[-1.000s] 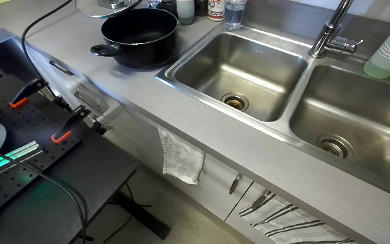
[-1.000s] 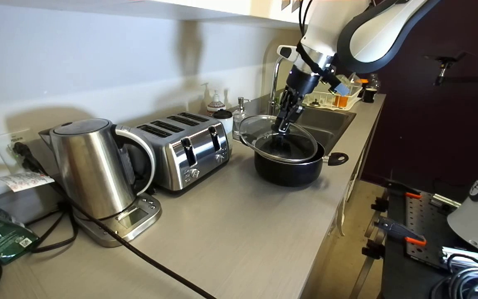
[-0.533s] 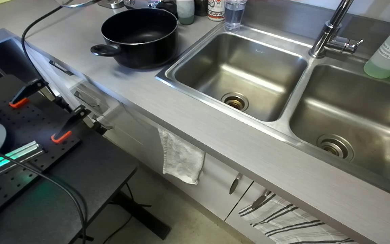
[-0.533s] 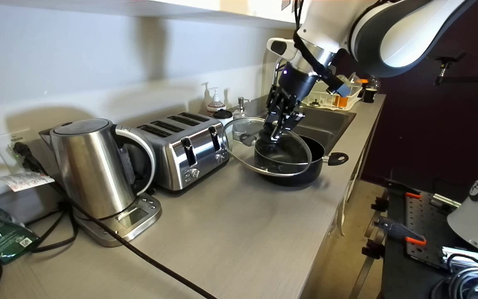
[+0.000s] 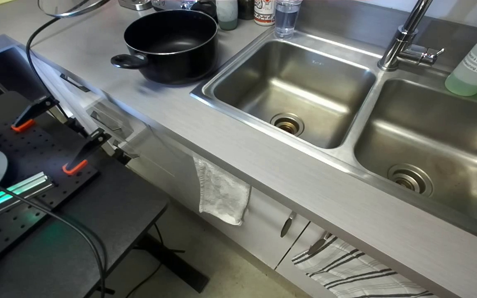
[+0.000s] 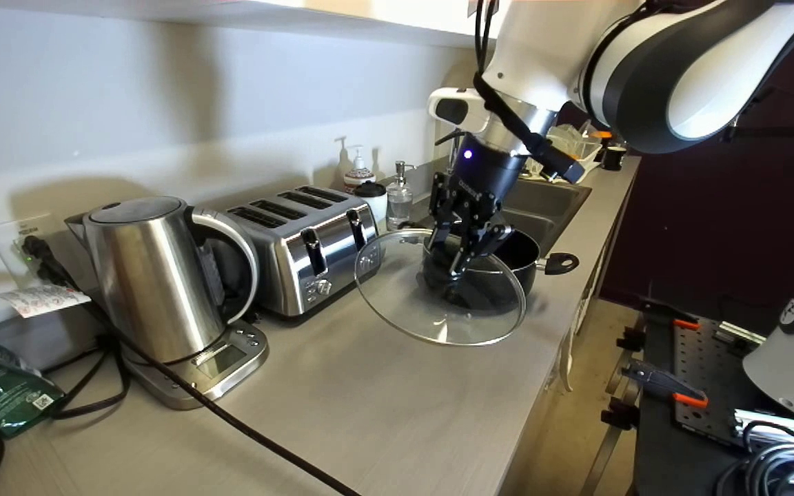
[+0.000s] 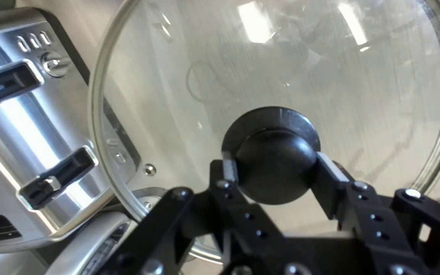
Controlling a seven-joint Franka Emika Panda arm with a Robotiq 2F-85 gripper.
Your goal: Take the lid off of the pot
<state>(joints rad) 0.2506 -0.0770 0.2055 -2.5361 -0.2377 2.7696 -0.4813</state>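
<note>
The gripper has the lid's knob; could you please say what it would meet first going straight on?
Most likely the countertop, which the wrist view shows through the glass lid; the lid would touch it before the gripper does, but the gap is unclear.

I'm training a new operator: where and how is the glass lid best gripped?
Probably by the black centre knob, from the top side of the lid, pinching opposite flanks, as the tool does now. The knob stands proud of the broad lid, giving something to close on; the thin metal rim is likely a poorer hold.
</note>
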